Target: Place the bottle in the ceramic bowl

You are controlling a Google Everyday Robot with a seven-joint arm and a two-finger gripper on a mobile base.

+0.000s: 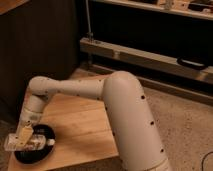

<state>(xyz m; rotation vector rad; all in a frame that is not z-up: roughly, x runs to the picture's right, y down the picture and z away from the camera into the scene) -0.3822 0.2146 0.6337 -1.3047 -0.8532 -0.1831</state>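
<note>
The black glossy ceramic bowl (41, 151) sits at the front left corner of the wooden table (85, 130). The small clear bottle (35, 143) lies on its side across the bowl, its white cap (51, 142) pointing right. My gripper (22, 136) reaches down from the white arm (75, 89) and is shut on the bottle's left half, right over the bowl. I cannot tell whether the bottle touches the bowl's bottom.
The arm's large white shoulder (130, 120) covers the table's right side. A dark wall panel (40, 45) stands behind the table. A low metal shelf rail (150, 57) runs at the back right, above a speckled floor (185, 125).
</note>
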